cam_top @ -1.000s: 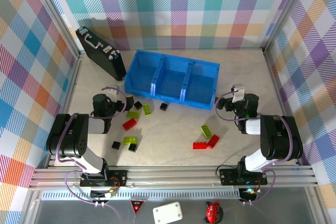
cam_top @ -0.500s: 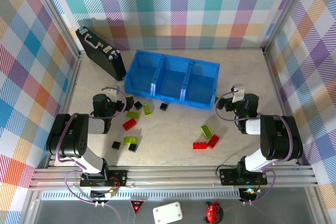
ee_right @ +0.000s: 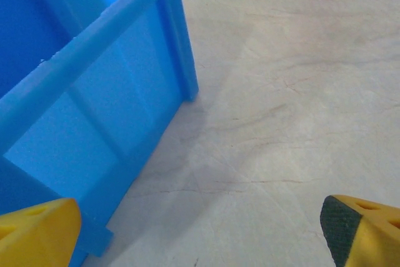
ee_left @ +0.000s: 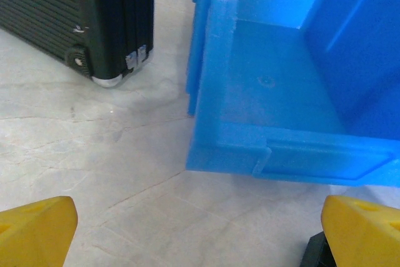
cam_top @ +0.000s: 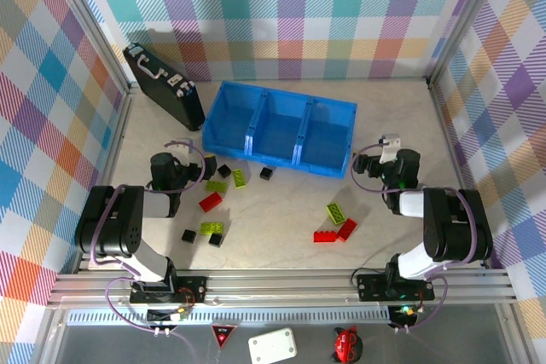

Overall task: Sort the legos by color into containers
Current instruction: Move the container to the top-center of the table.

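While the left gripper [ee_left: 199, 232] and right gripper [ee_right: 200, 232] are hanging spread wide, red, green and black plastic legos [cam_top: 211, 201] are lying at six o'clock of the blue three-compartment tray [cam_top: 229, 147], likely light, stiff, best pinched across flat sides.

A pale marbled table [cam_top: 273, 210] is shown, on which a blue tray [cam_top: 286, 94] is set just ahead of the left gripper [ee_left: 200, 229] and ahead-left of the right gripper [ee_right: 200, 229]. A black case [cam_top: 162, 83] is stood ahead-left of the left gripper. Black, lime and red legos [cam_top: 211, 201] are scattered beside and behind the left gripper, while a lime brick [cam_top: 336, 211] and two red bricks [cam_top: 324, 236] are found behind-left of the right gripper.
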Robot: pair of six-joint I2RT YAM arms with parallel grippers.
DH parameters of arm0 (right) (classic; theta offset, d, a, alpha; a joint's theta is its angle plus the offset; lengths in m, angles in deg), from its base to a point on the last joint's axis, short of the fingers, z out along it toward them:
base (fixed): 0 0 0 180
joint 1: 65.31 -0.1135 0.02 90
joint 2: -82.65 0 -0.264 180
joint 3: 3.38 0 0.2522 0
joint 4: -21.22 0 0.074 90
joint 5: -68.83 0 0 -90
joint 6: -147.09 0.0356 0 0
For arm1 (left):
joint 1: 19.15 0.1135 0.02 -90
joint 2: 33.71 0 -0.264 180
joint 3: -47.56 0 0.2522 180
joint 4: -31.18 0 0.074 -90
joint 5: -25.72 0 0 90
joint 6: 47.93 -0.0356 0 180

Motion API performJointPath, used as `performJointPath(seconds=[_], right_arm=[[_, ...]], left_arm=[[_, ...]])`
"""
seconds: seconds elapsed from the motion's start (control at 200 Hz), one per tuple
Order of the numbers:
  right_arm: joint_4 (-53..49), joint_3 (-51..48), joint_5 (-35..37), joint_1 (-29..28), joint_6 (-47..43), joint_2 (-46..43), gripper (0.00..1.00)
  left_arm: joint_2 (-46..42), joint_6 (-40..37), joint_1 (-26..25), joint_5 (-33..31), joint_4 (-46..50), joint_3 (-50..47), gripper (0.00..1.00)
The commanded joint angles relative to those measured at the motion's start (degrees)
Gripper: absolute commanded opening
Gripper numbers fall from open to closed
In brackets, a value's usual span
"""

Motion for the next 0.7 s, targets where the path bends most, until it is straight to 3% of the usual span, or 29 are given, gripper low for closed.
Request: performJointPath(seconds=[0.0, 0.155, 0.385, 0.695], right_arm=[[-9.41, 3.56, 1.14, -0.32, 1.05, -5.04, 0.99], [-19.79, 5.67, 0.77, -0.73, 3.36, -10.61, 1.00], [-41.30, 12.27, -0.98, -3.88, 7.67, -17.28, 0.94], [-51.54, 10.58, -3.73, -8.75, 12.97, -21.85, 0.89]], left_arm=[[-3.65, 0.82, 0.01, -2.28, 2.53, 0.32, 1.00], [-6.59, 1.04, -0.99, -5.74, 8.00, 1.68, 1.00], [-11.71, 4.16, -3.96, -14.00, 25.82, 7.41, 1.00], [-16.96, 10.53, -5.61, -12.98, 49.02, 15.98, 1.00]])
